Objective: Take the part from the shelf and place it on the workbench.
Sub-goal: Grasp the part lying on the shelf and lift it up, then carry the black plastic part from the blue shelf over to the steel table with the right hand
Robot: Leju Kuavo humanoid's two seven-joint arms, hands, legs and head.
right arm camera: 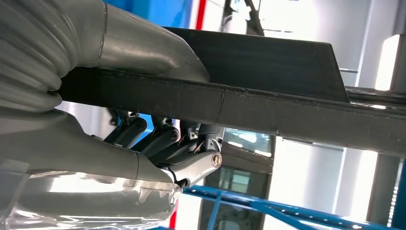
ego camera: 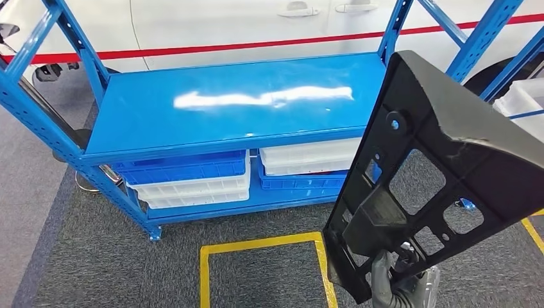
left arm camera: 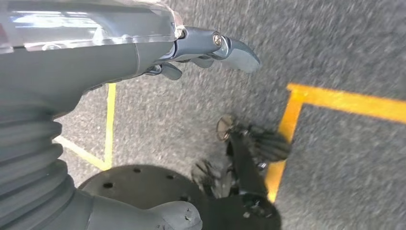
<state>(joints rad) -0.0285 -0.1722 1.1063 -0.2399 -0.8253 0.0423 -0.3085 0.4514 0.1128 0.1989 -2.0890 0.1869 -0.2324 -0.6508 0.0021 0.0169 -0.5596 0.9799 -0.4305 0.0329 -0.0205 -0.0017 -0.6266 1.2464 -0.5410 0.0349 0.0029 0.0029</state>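
Head view: my right robot hand [ego camera: 401, 282] clamps the black part's [ego camera: 436, 160] lower edge, lifted clear of the blue shelf [ego camera: 237, 102]. It looks stiff, top-heavy; I'd grip lower ribs. Left robot hand [left arm camera: 210, 48] hangs empty, fingers apart.

Matt black plastic part [ego camera: 442, 160], faintly grainy, edge rough and scuffed where pinched between the fingers [right arm camera: 158, 139] of the right hand [ego camera: 401, 282]. Glossy blue painted metal shelf [ego camera: 237, 102] beyond the fingers, glare streaked across the top. Smooth blue and white plastic bins [ego camera: 192, 176] beneath. Coarse grey carpet floor [ego camera: 96, 256] with yellow tape [ego camera: 256, 245]. Left hand [left arm camera: 210, 48] smooth grey.
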